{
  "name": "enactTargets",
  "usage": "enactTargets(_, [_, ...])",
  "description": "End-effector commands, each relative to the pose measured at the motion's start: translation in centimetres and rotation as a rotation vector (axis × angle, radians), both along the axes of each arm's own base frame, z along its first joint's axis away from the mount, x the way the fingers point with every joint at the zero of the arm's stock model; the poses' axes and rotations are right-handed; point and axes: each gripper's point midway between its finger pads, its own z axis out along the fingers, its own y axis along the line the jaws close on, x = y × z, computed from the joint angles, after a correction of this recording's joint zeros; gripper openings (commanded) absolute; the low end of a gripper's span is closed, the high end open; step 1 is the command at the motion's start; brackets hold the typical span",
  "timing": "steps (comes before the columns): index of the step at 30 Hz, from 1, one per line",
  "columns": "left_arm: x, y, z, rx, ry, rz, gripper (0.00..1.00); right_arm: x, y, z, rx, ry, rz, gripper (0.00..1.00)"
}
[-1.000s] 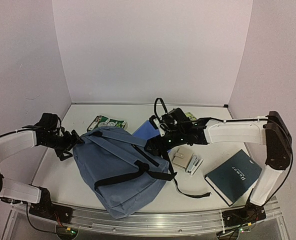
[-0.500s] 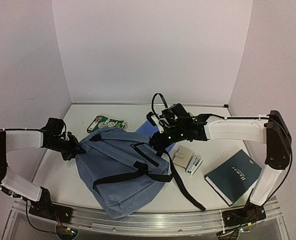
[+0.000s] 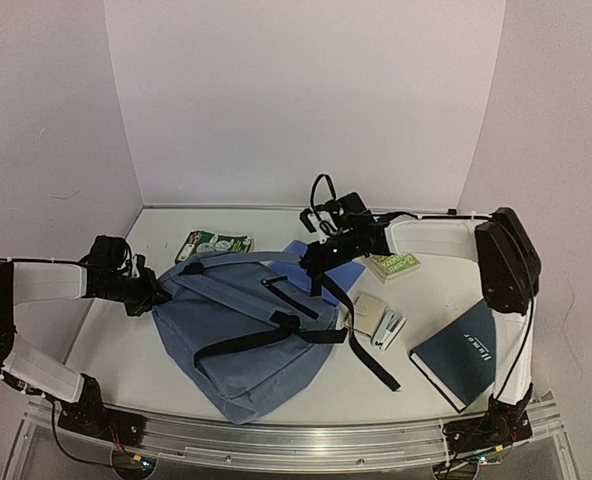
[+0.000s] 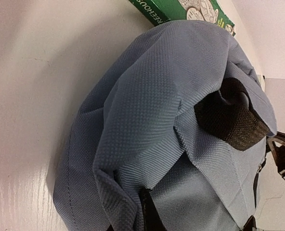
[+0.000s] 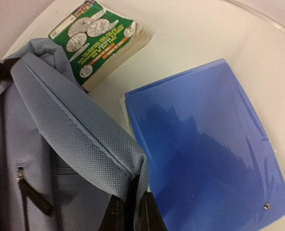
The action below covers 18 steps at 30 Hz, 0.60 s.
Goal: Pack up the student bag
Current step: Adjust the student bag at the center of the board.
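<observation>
Jaws pinch student bag [image 3: 226, 300], stapler [image 3: 387, 328] overhead only

White-walled booth w/ white table, soft even light.
Back wall [image 3: 296, 100], L wall [image 3: 36, 120] & R wall [image 3: 561, 120]: plain, matte, pale w/ faint lilac tint, meeting at vertical corners behind the table [image 3: 106, 335]. Table top white, slightly glossy, dull sheen in the wrist views; shadows soft. Thin dark seam at far edge where top meets back wall. Metal rail [image 3: 306, 442] runs along near edge.
</observation>
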Motion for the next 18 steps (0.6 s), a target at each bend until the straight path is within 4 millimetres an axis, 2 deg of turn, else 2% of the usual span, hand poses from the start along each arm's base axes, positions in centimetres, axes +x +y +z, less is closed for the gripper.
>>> enactTargets(1, [0.7, 0.6, 0.9, 0.038, -0.060, 0.005, 0.00, 1.5, -0.1, -1.3, 0.036, 0.044, -0.025, 0.12])
enactTargets(2, [0.8, 0.7, 1.0, 0.041, -0.059, 0.011, 0.00, 1.3, -0.2, -0.8, 0.047, 0.046, -0.026, 0.19])
enactTargets(3, [0.9, 0.7, 1.1, 0.042, -0.058, 0.013, 0.00, 1.0, -0.4, -0.2, 0.054, 0.046, -0.027, 0.30])
enactTargets(6, [1.1, 0.6, 1.4, 0.036, -0.066, 0.012, 0.00, 0.1, -1.1, 3.8, 0.105, 0.013, -0.042, 0.56])
enactTargets(7, [1.1, 0.5, 1.5, 0.032, -0.067, 0.009, 0.00, -0.2, -1.4, 4.7, 0.121, 0.010, -0.052, 0.62])
enactTargets(9, [1.2, 0.4, 1.7, 0.027, -0.071, 0.003, 0.00, -1.0, -1.8, 6.7, 0.162, 0.012, -0.067, 0.68])
enactTargets(10, [1.2, 0.4, 1.8, 0.025, -0.072, 0.001, 0.00, -1.6, -1.8, 7.8, 0.190, 0.019, -0.061, 0.68])
enactTargets(13, [1.2, 0.2, 1.9, 0.016, -0.078, -0.003, 0.00, -3.5, -1.2, 8.5, 0.269, 0.100, -0.033, 0.65])
enactTargets(16, [1.2, 0.1, 2.0, 0.006, -0.079, -0.006, 0.00, -4.4, -0.1, 7.9, 0.341, 0.195, -0.016, 0.49])
enactTargets(18, [1.2, 0.0, 2.0, 0.003, -0.080, -0.006, 0.00, -4.7, 0.7, 7.3, 0.372, 0.236, -0.003, 0.45])
